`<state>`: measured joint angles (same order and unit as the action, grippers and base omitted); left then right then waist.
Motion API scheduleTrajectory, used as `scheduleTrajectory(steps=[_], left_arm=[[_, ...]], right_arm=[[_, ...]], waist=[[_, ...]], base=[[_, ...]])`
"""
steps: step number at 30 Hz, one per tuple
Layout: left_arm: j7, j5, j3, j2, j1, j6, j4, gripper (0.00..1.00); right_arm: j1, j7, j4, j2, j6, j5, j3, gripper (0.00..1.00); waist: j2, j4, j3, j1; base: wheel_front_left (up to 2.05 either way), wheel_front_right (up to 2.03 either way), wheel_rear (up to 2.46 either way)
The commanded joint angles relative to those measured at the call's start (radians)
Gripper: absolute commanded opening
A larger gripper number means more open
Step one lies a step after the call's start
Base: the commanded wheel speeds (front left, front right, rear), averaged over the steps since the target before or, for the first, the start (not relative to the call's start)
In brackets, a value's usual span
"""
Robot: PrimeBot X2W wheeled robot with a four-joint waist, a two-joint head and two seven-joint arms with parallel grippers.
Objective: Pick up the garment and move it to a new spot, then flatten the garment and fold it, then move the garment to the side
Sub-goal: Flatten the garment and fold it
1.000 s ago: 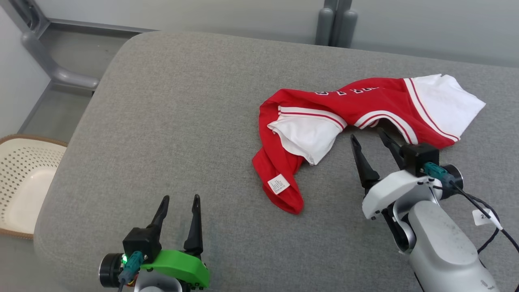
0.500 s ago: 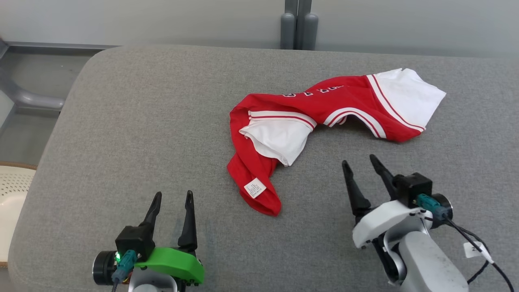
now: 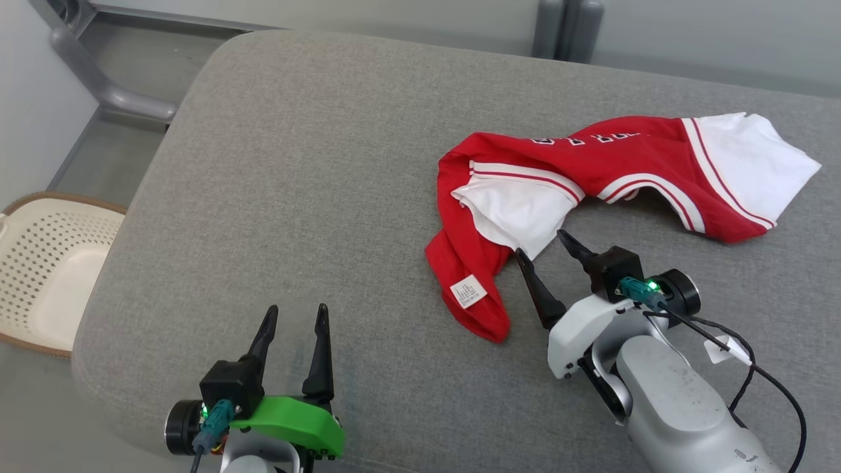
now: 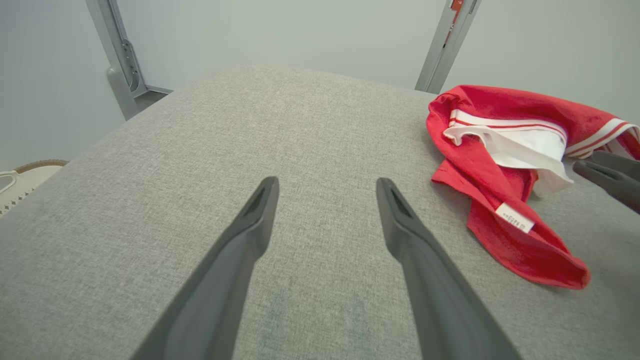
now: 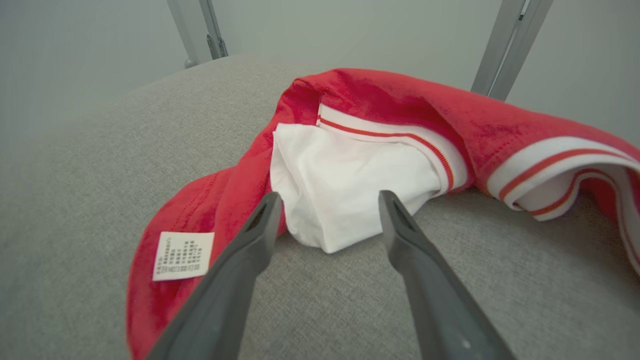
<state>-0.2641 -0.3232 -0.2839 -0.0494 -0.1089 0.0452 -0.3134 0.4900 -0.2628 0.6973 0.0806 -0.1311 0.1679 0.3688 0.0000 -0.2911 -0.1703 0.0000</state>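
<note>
Moved since half a second ago: right claw, then standing off from the cloth, now has its tips at the lower edge of the white sleeve. The head camera has swung too; the garment keeps its shape.

Item: garment, a red jersey with white striped sleeves, lying crumpled on the right half of the grey padded worktop. Its long axis runs from the hem fold with the label, nearest the robot, up and rightward to the far sleeve.

Right claw: fingers spread wide, gripping nothing. The sleeve's lower corner shows between them in the right wrist view; contact cannot be told. This is the nearer arm by far.

Left claw: spread, empty, well apart to the garment's left.

Judgement: pick-up not yet made; a slight advance and a close should catch the sleeve.

Also: perforated basket beside the worktop, left.
</note>
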Motion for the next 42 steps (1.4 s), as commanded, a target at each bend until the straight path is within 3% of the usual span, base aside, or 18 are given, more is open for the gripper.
scheduleTrajectory(steps=[1,3,6,7,8,9,10,18,32,41,42], left_arm=[[0.000,-0.008,-0.001,-0.003,-0.017,0.004,0.004,1.00],[0.000,-0.015,-0.005,-0.002,-0.020,0.006,0.008,1.00],[0.000,-0.023,-0.011,-0.002,-0.023,0.011,0.012,1.00],[0.000,-0.025,-0.013,-0.002,-0.024,0.013,0.013,1.00],[0.000,-0.026,-0.015,-0.002,-0.027,0.014,0.015,1.00],[0.000,-0.025,-0.016,-0.003,-0.029,0.015,0.017,1.00],[0.000,-0.025,-0.017,-0.003,-0.030,0.016,0.019,1.00],[0.000,-0.006,-0.001,-0.003,-0.012,0.007,0.007,1.00],[0.000,0.047,0.063,-0.003,0.028,-0.021,-0.025,1.00],[0.000,0.055,0.075,-0.003,0.038,-0.031,-0.044,1.00],[0.000,0.056,0.074,-0.003,0.037,-0.033,-0.047,1.00]], right_arm=[[0.015,-0.002,0.017,0.007,0.001,-0.010,0.006,1.00],[0.028,-0.002,0.042,0.011,0.001,-0.013,0.013,0.99],[0.046,-0.002,0.068,0.018,0.001,-0.021,0.022,0.85],[0.051,-0.002,0.071,0.018,0.001,-0.022,0.023,0.68],[0.056,-0.002,0.073,0.020,0.001,-0.024,0.024,0.45],[0.059,-0.002,0.071,0.021,0.001,-0.025,0.020,0.34],[0.064,-0.002,0.063,0.023,0.001,-0.025,0.014,0.00],[0.050,-0.002,-0.019,0.051,0.001,-0.038,-0.027,0.00],[-0.069,-0.002,-0.293,0.191,0.001,-0.069,-0.278,0.00],[-0.276,-0.002,-0.244,0.184,0.001,-0.078,-0.421,0.00],[-0.285,-0.002,-0.230,0.178,0.001,-0.085,-0.435,0.05]], waist=[[0.0000,-0.043,-0.032,0.0000],[0.0000,-0.052,-0.041,0.0000],[0.0000,-0.059,-0.053,0.0000],[0.0000,-0.060,-0.057,0.0000],[0.0000,-0.061,-0.060,0.0000],[0.0000,-0.060,-0.062,0.0000],[0.0000,-0.059,-0.065,0.0000],[0.0000,-0.006,-0.038,0.0000],[0.0000,0.263,0.084,0.0000],[0.0000,0.375,0.088,0.0000],[0.0000,0.380,0.087,0.0000]], base=[[0.00,0.00,0.00],[0.00,0.00,0.00],[0.00,0.00,0.00],[0.00,0.00,0.00],[0.00,0.00,0.00],[0.00,0.00,0.00],[0.00,0.00,0.00],[0.00,0.00,0.00],[0.00,0.00,0.00],[0.00,0.00,0.00],[0.00,0.00,0.00]])
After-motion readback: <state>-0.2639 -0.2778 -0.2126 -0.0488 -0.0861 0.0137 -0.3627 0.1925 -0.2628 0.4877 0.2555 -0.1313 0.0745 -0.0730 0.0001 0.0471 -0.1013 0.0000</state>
